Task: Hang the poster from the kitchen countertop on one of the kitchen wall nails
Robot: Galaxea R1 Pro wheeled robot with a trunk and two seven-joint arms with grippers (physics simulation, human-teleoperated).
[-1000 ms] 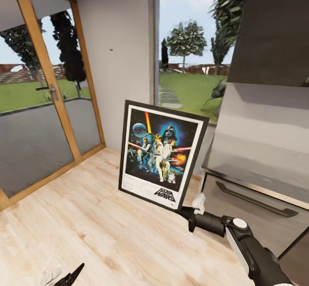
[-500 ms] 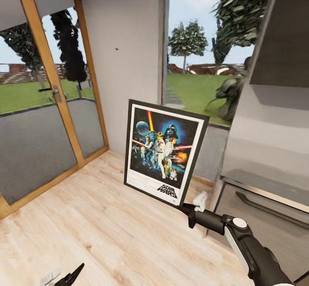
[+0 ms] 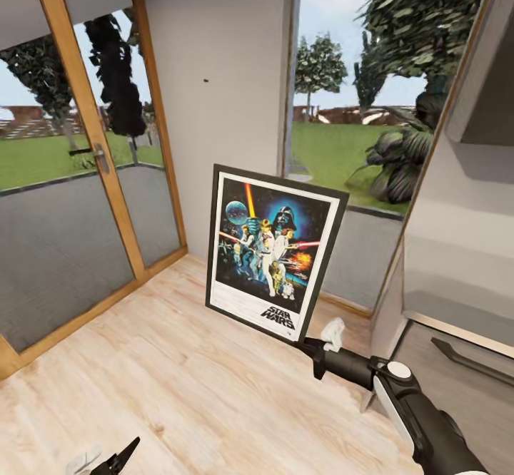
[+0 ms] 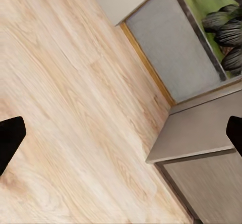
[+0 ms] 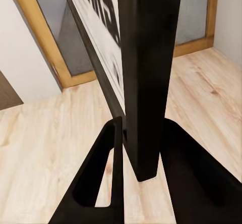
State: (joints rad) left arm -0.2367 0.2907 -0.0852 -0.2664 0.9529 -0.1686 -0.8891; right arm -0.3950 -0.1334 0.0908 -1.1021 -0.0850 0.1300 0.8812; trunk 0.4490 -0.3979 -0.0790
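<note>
Head view: right gripper (image 3: 305, 346) clamped on the lower right corner of the poster (image 3: 273, 257), which stood up and to the left of it, above the wood floor (image 3: 178, 382). Nail (image 3: 205, 80) sat higher on the wall panel (image 3: 221, 47), well apart. Left gripper (image 3: 114, 461) low, state unclear.

Left wrist view: fingertips (image 4: 10, 141) spread wide, nothing between.

Right wrist view: frame edge pinched between both fingers (image 5: 103, 178).

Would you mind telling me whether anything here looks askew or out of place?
Only the poster: it leans slightly, pinched at its bottom right corner by the right hand, well below the wall nail. Nothing looks damaged.
</note>
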